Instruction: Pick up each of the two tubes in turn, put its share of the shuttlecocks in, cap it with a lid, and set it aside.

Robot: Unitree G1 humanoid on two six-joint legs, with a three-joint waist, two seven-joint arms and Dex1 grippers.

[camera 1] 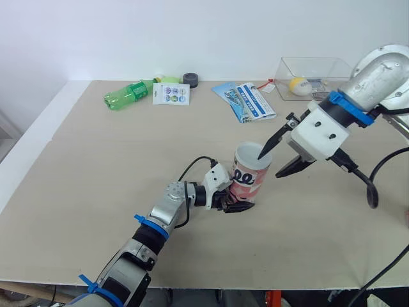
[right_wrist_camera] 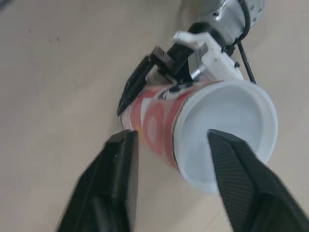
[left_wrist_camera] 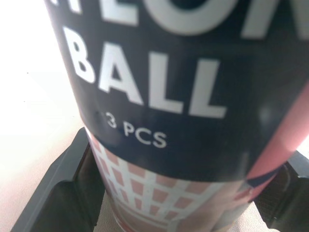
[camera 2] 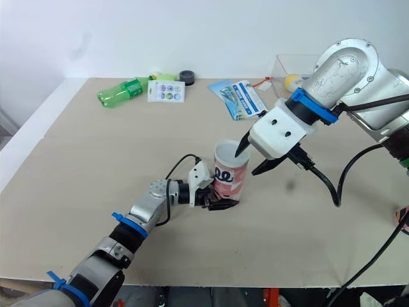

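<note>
A short red and dark-blue shuttlecock tube (camera 1: 246,181) stands upright near the middle of the table (camera 1: 96,166). Its top (right_wrist_camera: 227,121) is white and looks like a seated lid, though I cannot tell for sure. My left gripper (camera 1: 233,203) is shut on the tube's base, and its black fingers (left_wrist_camera: 60,193) clasp both sides of the printed tube (left_wrist_camera: 183,96). My right gripper (camera 1: 270,165) hovers open at the tube's upper rim. One of its fingertips is over the white top and the other hangs just outside the tube on the right, holding nothing.
Along the far edge lie a green bottle (camera 1: 128,94), a sticker card (camera 1: 171,94), a black roll (camera 1: 190,79) and blue leaflets (camera 1: 246,100). A clear box (camera 1: 316,64) holding a yellow ball (camera 1: 298,84) stands at the far right.
</note>
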